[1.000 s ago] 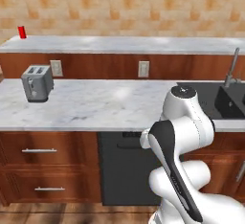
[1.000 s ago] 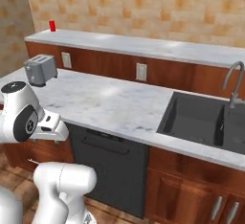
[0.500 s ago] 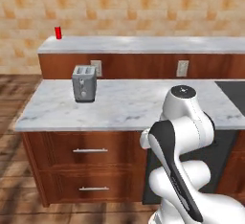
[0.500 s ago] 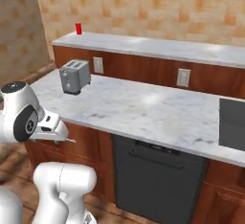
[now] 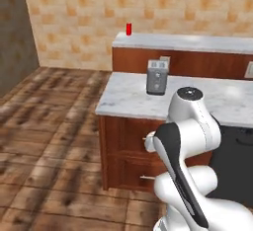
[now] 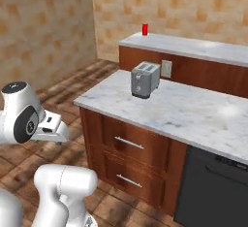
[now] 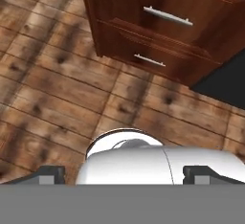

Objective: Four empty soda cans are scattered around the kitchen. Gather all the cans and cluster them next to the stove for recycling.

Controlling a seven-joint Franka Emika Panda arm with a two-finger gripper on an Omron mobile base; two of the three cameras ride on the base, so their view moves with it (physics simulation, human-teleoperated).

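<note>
Item: soda can [image 5: 129,29], one, red, small, standing upright (long axis vertical) on the raised back ledge [image 5: 197,42] of pale stone, close to that ledge's left end; in the right base view the same can [image 6: 145,29] stands at the far end of the ledge, against the tiled wall

Item: toaster [image 5: 157,77], steel, on the lower marble counter [image 5: 128,101], in front of and below the can, near the counter's left end

Item: cabinet front, dark wood, two drawers [image 7: 158,36] with bar handles; a black appliance panel [image 6: 213,192] sits to its right under the counter

Item: gripper [image 7: 123,175], tucked low by the robot's body and facing down at the plank floor [image 7: 57,84]; the two dark finger tips [image 7: 48,174] stand far apart at the bottom corners of the hand view, so the jaws are wide apart with nothing between them

Governing relation: the can lies well above and well beyond the fingers, up and forward across the full depth of the counter (the hand looks at the floor and the cabinet base, not toward the ledge). The arm is folded back near the base, so the can looks out of reach from this pose; a judgement only

Stage, as judged: approach to a can, none held. No stove visible here

Next move calls for: driving the base nearer the can, round the counter's left end, with the arm still folded, then closing on the can from the side, across its upright axis

Risk: the toaster stands near the straight line to the can; a tall light can may tip if nudged
</note>
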